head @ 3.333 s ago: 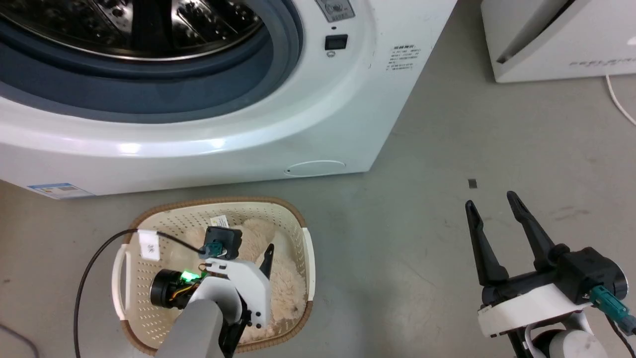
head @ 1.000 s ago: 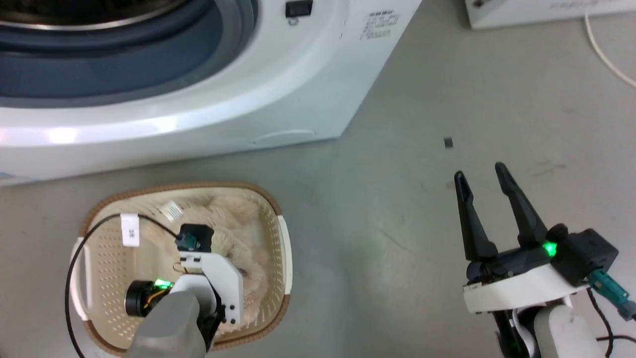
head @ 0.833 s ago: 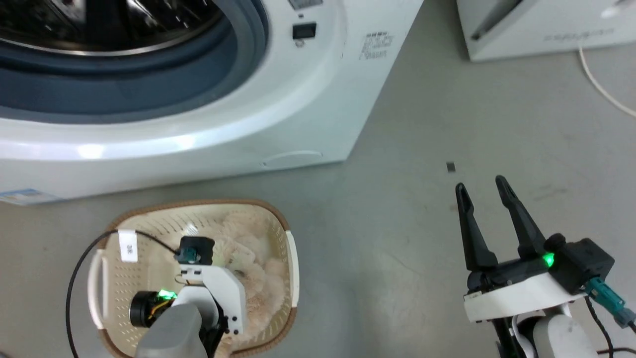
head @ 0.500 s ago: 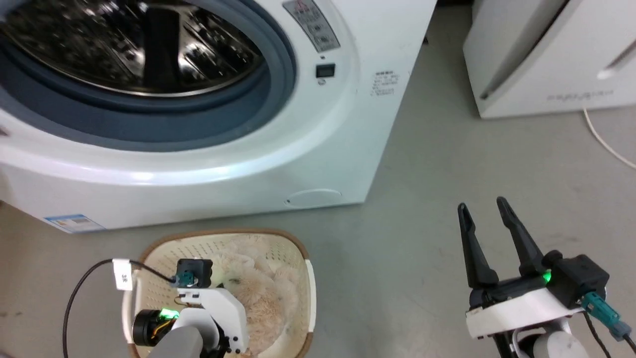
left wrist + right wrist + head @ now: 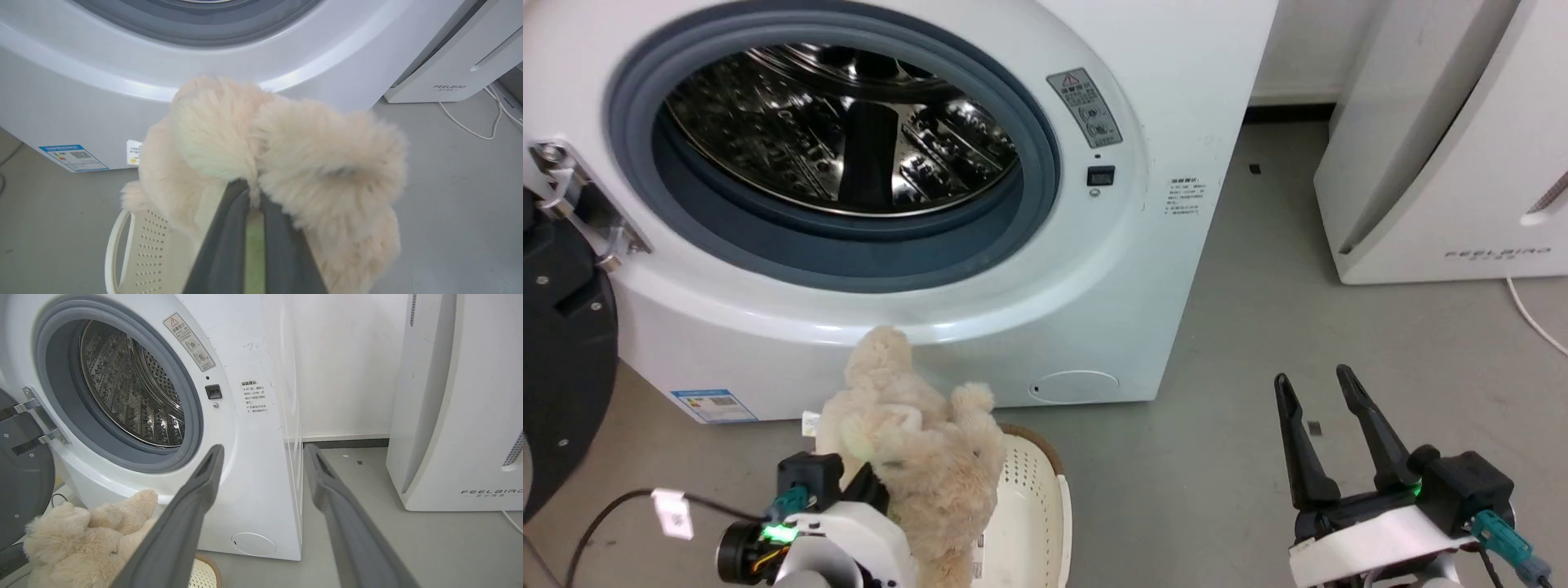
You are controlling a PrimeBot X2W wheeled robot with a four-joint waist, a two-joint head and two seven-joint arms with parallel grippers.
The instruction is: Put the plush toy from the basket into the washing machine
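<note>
**Toy up and out of the basket**

Half a second back the toy [image 5: 915,457] lay down in the basket [image 5: 1033,506]. Now it hangs above the rim, raised by the left gripper [image 5: 253,196]. The head camera has tipped up too, so the whole porthole [image 5: 833,147] is in view.

In the left wrist view the two fingers [image 5: 222,249] run almost together into the fur with only a thin slit between them — pinched tight on the toy, shaggy lobes bulging either side of the tips. The toy's long axis stands roughly upright, with one limb poking up in front of the washer [image 5: 1168,269], just under the porthole's lower lip.

That is the relation that matters: the opening lies above and ahead of the toy. By my reading the next move is up, then forward into the drum [image 5: 792,122], clearing the grey lip. The door [image 5: 560,359] stands swung open at the left.

The right gripper [image 5: 1311,377] sits well apart to the right, fingers spread and empty — the left arm is plainly the nearer.
</note>
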